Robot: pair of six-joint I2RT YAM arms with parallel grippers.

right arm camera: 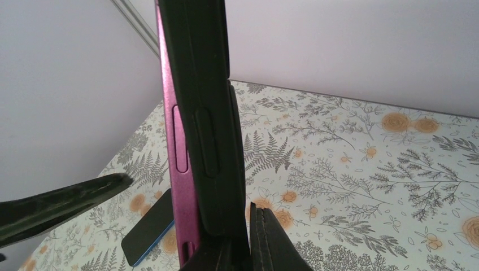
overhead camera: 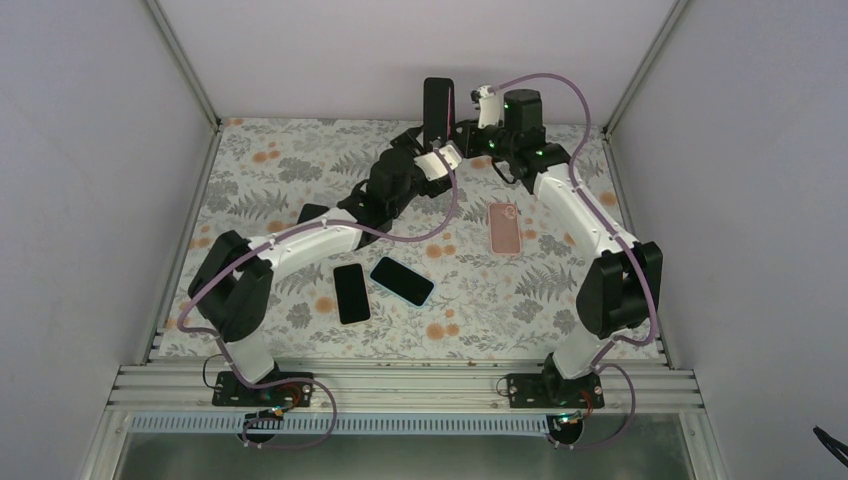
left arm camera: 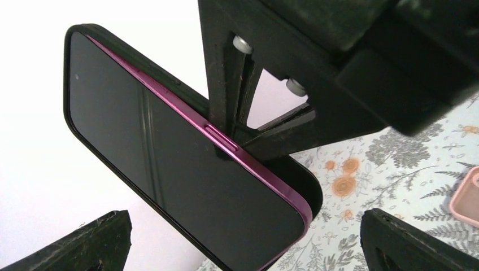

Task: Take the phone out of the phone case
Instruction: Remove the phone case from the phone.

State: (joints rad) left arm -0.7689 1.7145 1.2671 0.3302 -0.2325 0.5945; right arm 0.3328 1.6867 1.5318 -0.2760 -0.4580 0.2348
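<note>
A magenta phone (overhead camera: 438, 108) stands upright above the back of the table, its dark screen (left arm camera: 169, 164) facing my left wrist camera. The black phone case (left arm camera: 308, 183) has peeled off along one long side, so the magenta rim (right arm camera: 179, 186) shows beside the case (right arm camera: 214, 113). My right gripper (overhead camera: 463, 133) is shut on the case's edge, its fingers (left arm camera: 237, 107) crossing that side. My left gripper (left arm camera: 243, 251) is open, with its fingertips (left arm camera: 85, 243) on either side of the phone's lower end and not touching it.
A pink case (overhead camera: 505, 227) lies on the floral mat at the right. A black phone (overhead camera: 351, 293) and a blue-edged phone (overhead camera: 402, 281) lie near the middle front. White walls and metal corner posts close in the back and sides.
</note>
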